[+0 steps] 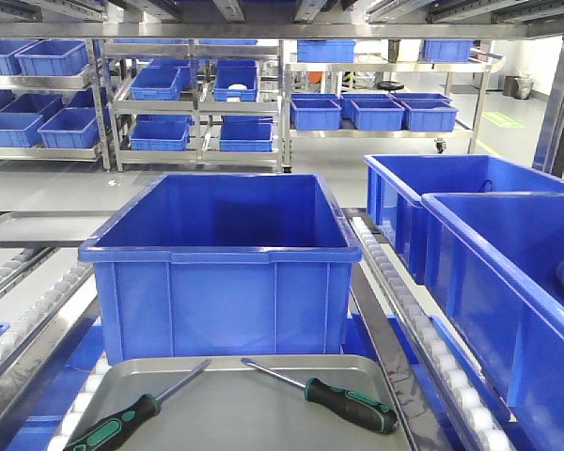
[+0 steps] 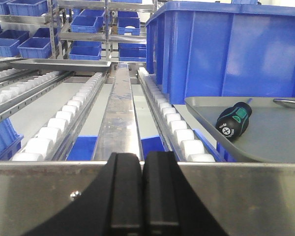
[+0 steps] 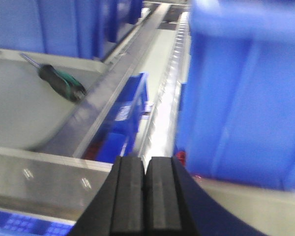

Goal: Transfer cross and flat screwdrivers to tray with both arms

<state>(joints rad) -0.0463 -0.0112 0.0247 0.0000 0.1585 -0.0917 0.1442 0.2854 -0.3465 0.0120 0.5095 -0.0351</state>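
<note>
Two screwdrivers with black and green handles lie on the grey metal tray (image 1: pixel 235 404) at the front. The left one (image 1: pixel 122 425) points up right, the right one (image 1: pixel 348 402) points up left. The left wrist view shows the left screwdriver's handle end (image 2: pixel 233 121), marked with a cross, on the tray (image 2: pixel 265 132) to the right of my left gripper (image 2: pixel 142 162). The right wrist view shows the other screwdriver (image 3: pixel 61 81) on the tray (image 3: pixel 19 108), far left of my right gripper (image 3: pixel 145 167). Both grippers are shut and empty, low behind a metal rail. Neither shows in the front view.
A large empty blue bin (image 1: pixel 221 263) stands right behind the tray. Two more blue bins (image 1: pixel 508 263) stand on the right lane. Roller conveyor tracks (image 2: pixel 69 118) run on both sides. Shelves with blue bins (image 1: pixel 188 103) fill the background.
</note>
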